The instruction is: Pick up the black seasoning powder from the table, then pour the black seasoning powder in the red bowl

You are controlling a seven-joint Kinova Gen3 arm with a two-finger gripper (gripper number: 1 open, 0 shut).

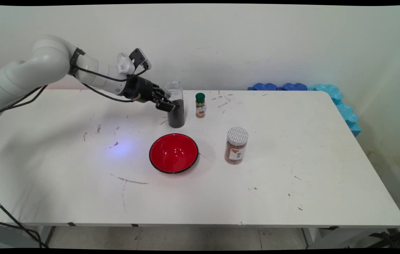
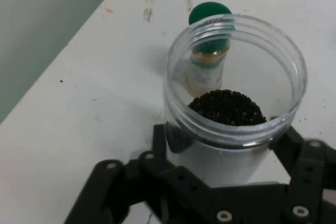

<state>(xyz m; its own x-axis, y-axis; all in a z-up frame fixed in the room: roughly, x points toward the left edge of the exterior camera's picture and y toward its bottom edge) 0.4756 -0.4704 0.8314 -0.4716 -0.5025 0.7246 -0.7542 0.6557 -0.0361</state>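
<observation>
Reaching in from the left, the gripper [image 1: 169, 104] has its fingers clasped around the open clear jar [image 1: 175, 104] of dark grains, which stands upright on the table [image 1: 291, 169]. Just right stands a green-capped spice bottle [image 1: 200, 105]; nearer, a red bowl [image 1: 174, 153].

Red bowl [image 1: 173, 152], green-capped spice bottle [image 1: 200, 105], silver-lidded jar [image 1: 236, 145], blue foam [image 1: 341, 104].

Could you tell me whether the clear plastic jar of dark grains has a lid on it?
No, the clear plastic jar stands open, its round rim bare above the dark grains inside.
</observation>
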